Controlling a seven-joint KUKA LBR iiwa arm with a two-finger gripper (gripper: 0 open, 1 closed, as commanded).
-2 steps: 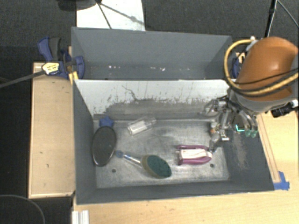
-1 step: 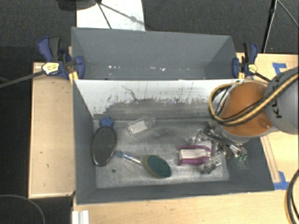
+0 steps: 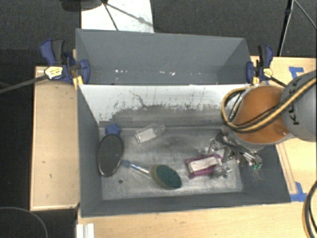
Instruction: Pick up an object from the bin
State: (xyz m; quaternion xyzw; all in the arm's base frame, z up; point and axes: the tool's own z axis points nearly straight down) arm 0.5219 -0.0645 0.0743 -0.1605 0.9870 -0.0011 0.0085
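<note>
My gripper (image 3: 224,158) is low in the right part of the bin, right at the right-hand end of a small purple and white box (image 3: 202,166) that lies flat on the bin floor. Its metal parts overlap that end of the box, and I cannot make out whether the box is between them. Left of the box lies a brush with a dark green oval head and a thin blue handle (image 3: 157,174).
A dark grey oval paddle with a blue tip (image 3: 109,153) lies by the left wall. A small clear plastic piece (image 3: 148,133) rests near the back slope. The arm, with its orange cover and cables, hangs over the bin's right side.
</note>
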